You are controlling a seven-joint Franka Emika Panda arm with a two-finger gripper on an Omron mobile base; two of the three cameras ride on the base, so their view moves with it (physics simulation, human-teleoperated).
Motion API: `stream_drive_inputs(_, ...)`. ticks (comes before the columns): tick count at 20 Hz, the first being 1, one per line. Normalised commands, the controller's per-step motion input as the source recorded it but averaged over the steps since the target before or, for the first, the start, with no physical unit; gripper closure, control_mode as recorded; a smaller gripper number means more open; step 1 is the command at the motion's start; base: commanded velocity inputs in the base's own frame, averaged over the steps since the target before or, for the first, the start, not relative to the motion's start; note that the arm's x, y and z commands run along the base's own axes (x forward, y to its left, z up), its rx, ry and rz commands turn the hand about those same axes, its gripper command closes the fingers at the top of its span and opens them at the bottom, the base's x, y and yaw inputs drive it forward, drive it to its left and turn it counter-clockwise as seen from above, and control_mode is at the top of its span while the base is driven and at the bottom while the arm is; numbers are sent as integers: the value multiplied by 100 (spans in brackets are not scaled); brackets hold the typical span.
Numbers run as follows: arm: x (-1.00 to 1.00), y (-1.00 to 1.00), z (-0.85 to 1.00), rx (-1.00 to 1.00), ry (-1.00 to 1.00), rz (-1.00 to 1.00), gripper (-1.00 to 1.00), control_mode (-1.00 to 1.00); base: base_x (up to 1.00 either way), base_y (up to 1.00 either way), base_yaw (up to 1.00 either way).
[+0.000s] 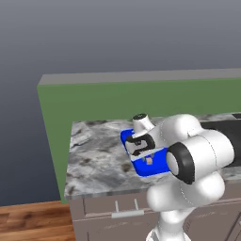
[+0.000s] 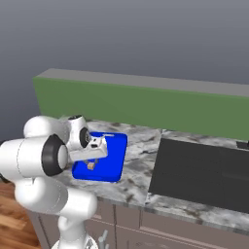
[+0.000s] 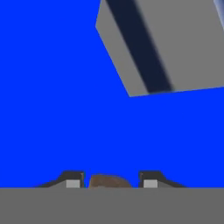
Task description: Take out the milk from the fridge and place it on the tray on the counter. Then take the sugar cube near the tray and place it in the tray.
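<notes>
The tray [image 3: 52, 87] lies bare blue beside the gripper [image 3: 111, 180], with the milk [image 3: 162, 48] blocking its far corner. The sugar cube [image 3: 109, 180] sits between the fingers [image 3: 72, 179]. Marbled surface [image 1: 94, 155] left of the tray lies open.

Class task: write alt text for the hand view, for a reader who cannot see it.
A small tan sugar cube sits between the end effector fingertips, directly over the bright blue tray. A grey-white milk carton with a dark stripe stands on the tray at the upper right.
</notes>
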Motion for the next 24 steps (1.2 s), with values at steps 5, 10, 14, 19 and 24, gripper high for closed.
stream_drive_inputs(5, -29, 0, 53, 1, -9, 0, -100, -100, 0, 0, 0)
stream_drive_inputs(10, -42, -5, 71, 3, -13, 0, -100, -100, 0, 0, 0)
stream_drive_inputs(14, -69, -25, 96, 12, -22, 0, -100, -100, 0, 0, 0)
stream_drive_inputs(19, -97, -29, 99, 16, -23, 0, -100, -100, 0, 0, 0)
stream_drive_inputs(24, -100, -14, 100, 17, -22, 0, -100, -100, 0, 0, 0)
